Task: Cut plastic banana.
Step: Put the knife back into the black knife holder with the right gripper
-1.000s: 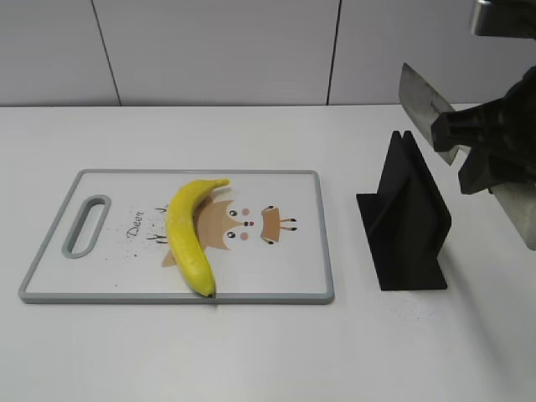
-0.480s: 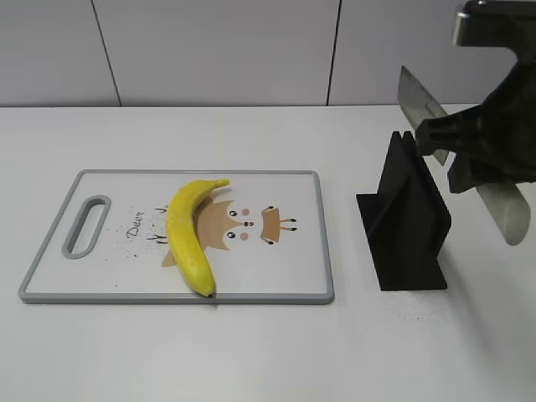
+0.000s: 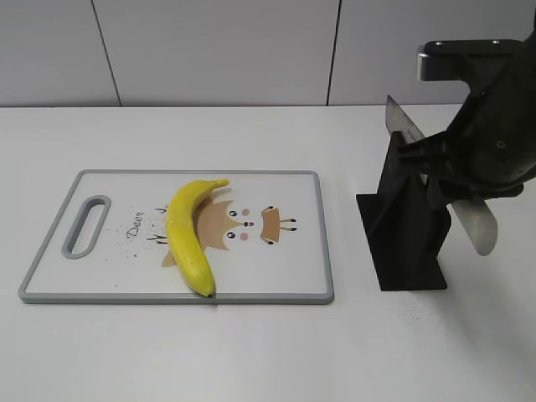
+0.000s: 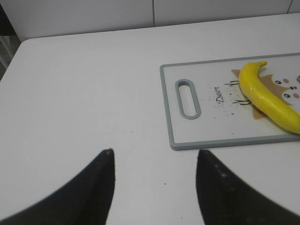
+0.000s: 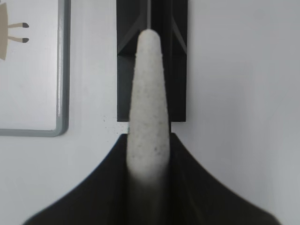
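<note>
The plastic banana (image 3: 186, 232) is bright yellow and lies whole on the white cutting board (image 3: 293, 276), left of its deer picture. It also shows in the left wrist view (image 4: 267, 96). My right gripper (image 3: 456, 180) is shut on the pale speckled handle (image 5: 149, 93) of a knife. The knife's blade (image 3: 400, 126) slants up to the left, just above the black knife holder (image 3: 410, 226). My left gripper (image 4: 155, 152) is open and empty over bare table, left of the board's handle end (image 4: 187, 98).
The black holder (image 5: 178, 84) stands on the table right of the board, directly under the knife handle in the right wrist view. The board's grey rim (image 5: 63, 70) lies to its left. A white wall runs behind the table.
My right gripper has carried the knife down and to the left, from the far right edge to just over the black holder. The banana and board have not moved.
</note>
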